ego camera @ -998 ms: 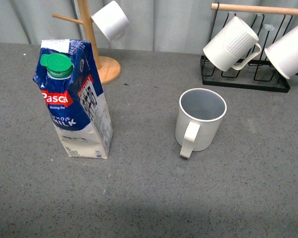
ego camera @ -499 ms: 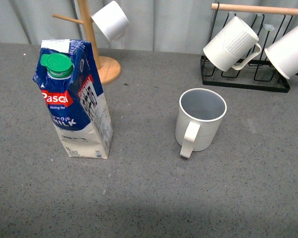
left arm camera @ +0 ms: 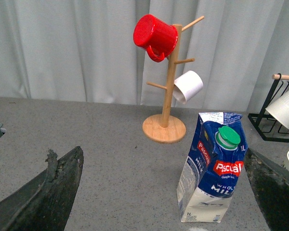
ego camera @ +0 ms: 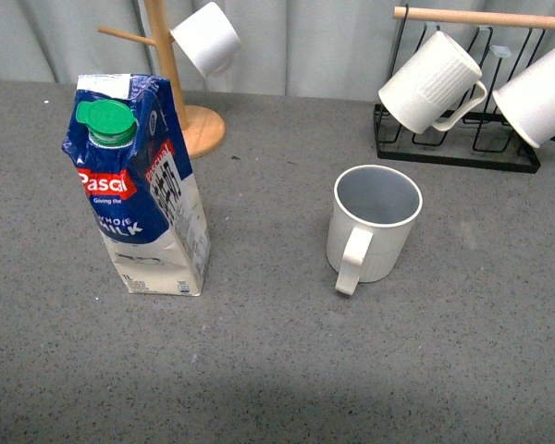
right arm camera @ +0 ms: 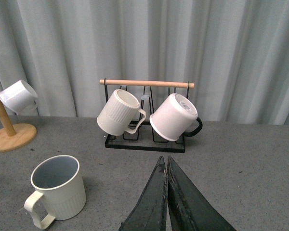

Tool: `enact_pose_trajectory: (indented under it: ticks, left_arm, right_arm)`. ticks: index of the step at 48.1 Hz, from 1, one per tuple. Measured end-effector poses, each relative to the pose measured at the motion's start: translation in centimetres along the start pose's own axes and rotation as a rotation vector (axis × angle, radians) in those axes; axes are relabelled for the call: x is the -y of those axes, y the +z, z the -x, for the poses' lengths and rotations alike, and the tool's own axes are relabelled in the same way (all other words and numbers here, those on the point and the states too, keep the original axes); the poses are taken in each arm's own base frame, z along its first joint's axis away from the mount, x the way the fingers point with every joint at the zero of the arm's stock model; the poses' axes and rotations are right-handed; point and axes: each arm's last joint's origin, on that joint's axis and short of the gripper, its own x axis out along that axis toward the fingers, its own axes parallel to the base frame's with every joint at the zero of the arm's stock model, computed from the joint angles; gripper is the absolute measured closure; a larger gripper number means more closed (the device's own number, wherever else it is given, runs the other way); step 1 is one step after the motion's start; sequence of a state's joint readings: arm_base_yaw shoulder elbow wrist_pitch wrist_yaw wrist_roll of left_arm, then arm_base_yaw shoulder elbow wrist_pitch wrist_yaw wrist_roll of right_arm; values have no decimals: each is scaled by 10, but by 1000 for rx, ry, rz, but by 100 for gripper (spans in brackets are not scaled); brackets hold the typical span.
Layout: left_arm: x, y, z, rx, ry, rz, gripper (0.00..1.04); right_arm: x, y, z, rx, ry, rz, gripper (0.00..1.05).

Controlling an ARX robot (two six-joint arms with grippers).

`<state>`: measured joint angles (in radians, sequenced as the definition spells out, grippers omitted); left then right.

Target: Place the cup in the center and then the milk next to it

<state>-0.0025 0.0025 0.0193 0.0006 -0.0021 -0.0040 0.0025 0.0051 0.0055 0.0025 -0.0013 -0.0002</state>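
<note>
The cup [ego camera: 374, 225], a smooth white mug with a grey-blue inside, stands upright right of the table's middle, handle toward me. It also shows in the right wrist view [right arm camera: 57, 190]. The milk [ego camera: 139, 190], a dented blue-and-white Pascual carton with a green cap, stands upright to the cup's left, well apart from it. It also shows in the left wrist view [left arm camera: 213, 166]. Neither gripper shows in the front view. My left gripper [left arm camera: 164, 192] is open and empty, back from the milk. My right gripper [right arm camera: 165, 163] is shut and empty, to the right of the cup.
A wooden mug tree [ego camera: 180, 92] stands behind the milk with a smooth white cup [ego camera: 206, 37] and a red mug [left arm camera: 155, 36] on it. A black wire rack [ego camera: 458, 139] at the back right holds a cream ribbed mug [ego camera: 431, 81] and another white mug [ego camera: 541, 92].
</note>
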Motion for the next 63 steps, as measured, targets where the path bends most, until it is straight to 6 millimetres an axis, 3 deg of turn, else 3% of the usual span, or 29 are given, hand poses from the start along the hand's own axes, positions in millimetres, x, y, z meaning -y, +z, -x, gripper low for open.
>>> enact_pose_trajectory:
  ticks: [7, 17, 27, 32, 46, 51, 63]
  left_arm:
    - [0, 0, 0, 0, 0, 0, 6]
    - [0, 0, 0, 0, 0, 0, 6]
    - [0, 0, 0, 0, 0, 0, 6]
    - [0, 0, 0, 0, 0, 0, 6]
    - [0, 0, 0, -5, 5, 7, 6]
    - [0, -7, -3, -138, 107, 107, 6]
    - [14, -7, -22, -209, -42, 145, 6]
  right_arm:
    - [0, 0, 0, 0, 0, 1, 101]
    - [0, 0, 0, 0, 0, 0, 63]
    - [0, 0, 0, 0, 0, 0, 31]
    - [0, 0, 0, 0, 0, 0, 7]
    - [0, 0, 0, 0, 0, 0, 9]
    - [0, 0, 0, 0, 0, 0, 9]
    - [0, 0, 0, 1, 0, 0, 9]
